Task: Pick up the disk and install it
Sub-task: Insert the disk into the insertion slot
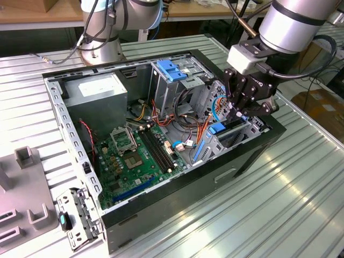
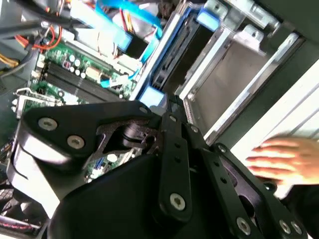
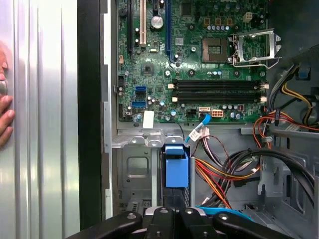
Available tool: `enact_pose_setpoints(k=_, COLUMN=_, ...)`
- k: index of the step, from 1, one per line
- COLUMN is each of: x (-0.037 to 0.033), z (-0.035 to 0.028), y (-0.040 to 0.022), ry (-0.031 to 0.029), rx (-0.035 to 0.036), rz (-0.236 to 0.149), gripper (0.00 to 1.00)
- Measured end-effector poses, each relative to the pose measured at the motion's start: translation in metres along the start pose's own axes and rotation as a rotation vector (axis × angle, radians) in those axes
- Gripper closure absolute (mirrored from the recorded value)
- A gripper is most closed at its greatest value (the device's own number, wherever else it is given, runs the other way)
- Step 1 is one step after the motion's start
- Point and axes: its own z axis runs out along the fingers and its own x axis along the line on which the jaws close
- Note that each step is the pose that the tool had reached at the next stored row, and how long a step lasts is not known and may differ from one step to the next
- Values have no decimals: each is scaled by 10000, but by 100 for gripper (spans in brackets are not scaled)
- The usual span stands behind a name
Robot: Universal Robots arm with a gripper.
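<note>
Hovering the hand (image 1: 239,110) just over the disk (image 3: 176,167), sitting edge-on with its blue carrier frame in the drive bay of the open computer case (image 1: 161,207), at the case end nearest the surface (image 1: 279,204) edge on the exterior view's right; hand apart or together: together.

Exterior view: I had it raised, looking obliquely down on the whole open computer case (image 1: 177,199). Both wrist views: close inside it, sharing the motherboard (image 3: 199,59) with the exterior.
</note>
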Motion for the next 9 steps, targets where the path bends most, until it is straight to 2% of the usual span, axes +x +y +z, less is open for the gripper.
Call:
enact_pose_setpoints(k=2, x=0, z=1, y=-45, ry=2, rx=0, rz=-8, gripper=89)
enact_pose_setpoints(k=3, x=0, z=4, y=-93, ry=2, rx=0, rz=-22, gripper=89)
enact_pose_setpoints(k=9, x=1, z=5, y=-138, ry=1, rx=1, rz=-270, gripper=89)
